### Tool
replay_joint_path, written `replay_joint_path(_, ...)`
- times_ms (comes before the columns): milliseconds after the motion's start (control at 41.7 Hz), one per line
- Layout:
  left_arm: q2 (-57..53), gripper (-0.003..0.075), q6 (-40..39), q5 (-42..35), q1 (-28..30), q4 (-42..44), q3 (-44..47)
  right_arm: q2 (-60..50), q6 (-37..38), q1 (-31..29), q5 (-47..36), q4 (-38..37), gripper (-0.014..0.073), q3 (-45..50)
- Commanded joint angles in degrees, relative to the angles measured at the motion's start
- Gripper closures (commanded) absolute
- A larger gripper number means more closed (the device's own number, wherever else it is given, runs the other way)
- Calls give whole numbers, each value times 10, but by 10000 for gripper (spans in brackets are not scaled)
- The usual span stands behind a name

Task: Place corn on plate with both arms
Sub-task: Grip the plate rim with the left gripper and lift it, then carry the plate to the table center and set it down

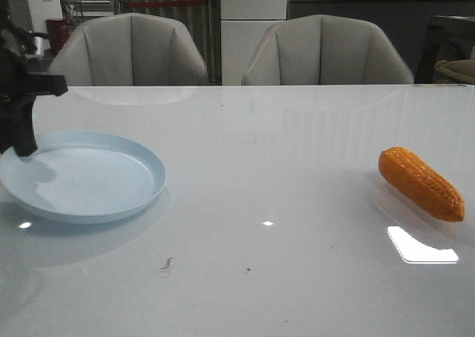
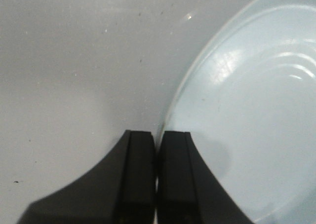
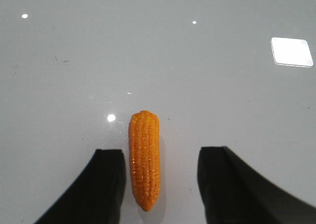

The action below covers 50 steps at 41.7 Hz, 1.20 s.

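Observation:
The orange corn (image 1: 421,184) lies on the white table at the right, its tapered tip pointing toward the front right. In the right wrist view the corn (image 3: 144,160) sits between the fingers of my open right gripper (image 3: 162,151), closer to one finger (image 3: 106,184) and touching neither. The right gripper is out of the front view. The pale blue plate (image 1: 148,192) is held up off the table at the left. My left gripper (image 1: 22,145) stands at its left rim. In the left wrist view the left gripper (image 2: 157,137) is shut with the rim of the plate (image 2: 247,110) running into the jaws.
Two grey chairs (image 1: 130,51) (image 1: 326,51) stand behind the table's far edge. A bright glare patch (image 1: 421,246) lies on the table (image 1: 260,166) just in front of the corn. A few small dark specks (image 1: 167,263) mark the near middle.

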Motion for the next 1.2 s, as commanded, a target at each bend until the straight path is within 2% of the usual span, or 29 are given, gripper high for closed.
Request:
replay_joint_path(0, -31, 625, 3, 30, -3, -29, -60, -2, -1, -3, -38, -4, 146, -21)
replay_joint_path(264, -31, 624, 9, 55, -8, -146, -143, -2, -1, -3, -38, -4, 146, -21)
replay_joint_path(360, -31, 624, 10, 55, -32, -173, -154, -2, -1, -3, -38, -4, 146, -21)
replay_joint_path(576, -29, 624, 12, 40, -104, -172, -154, -2, -1, -3, -38, -4, 146, -21)
replay_joint_path(792, -14, 624, 12, 27, -169, -122, -152, -2, -1, -3, -38, -4, 146, -21)
replay_joint_path(888, 16, 624, 12, 55, -176, -123, -152, -2, -1, -3, -38, -4, 146, -21)
replay_joint_path(1176, 70, 624, 12, 56, -184, -124, -150, -2, -1, -3, -36, -4, 146, -21)
